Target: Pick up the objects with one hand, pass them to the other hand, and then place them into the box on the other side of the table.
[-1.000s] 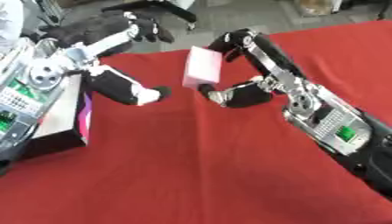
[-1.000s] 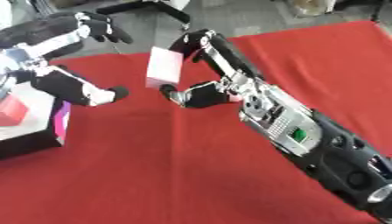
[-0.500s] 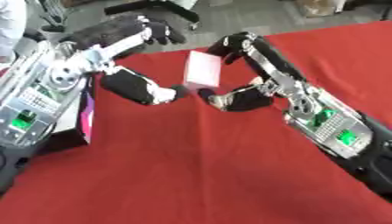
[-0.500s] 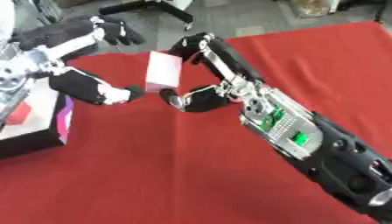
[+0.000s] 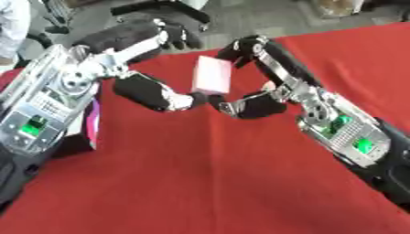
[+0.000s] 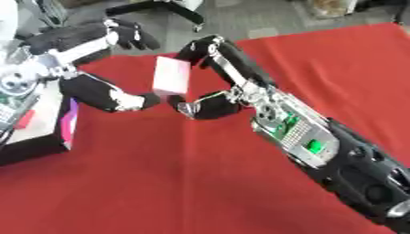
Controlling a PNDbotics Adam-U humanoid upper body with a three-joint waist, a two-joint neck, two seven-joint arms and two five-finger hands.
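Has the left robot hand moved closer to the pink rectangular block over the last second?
Yes. The left robot hand has moved rightward across the red tablecloth, closing on the pink rectangular block held by the right robot hand.

Table (image 5: pixel 200 183) covered edge to edge with a red cloth, smooth and bare across the near and middle stretch. Askew in both views, far edge running up toward the far right corner. At the left edge, resting directly on the cloth, a box (image 6: pixel 48 137) with dark outer walls, a purple-pink side facing the middle of the table, and a pale interior; something small and red (image 6: pixel 24 119) showing inside, not clear enough to name. Beyond the far edge, grey floor (image 5: pixel 264 18). Nothing else made out lying on the cloth itself.
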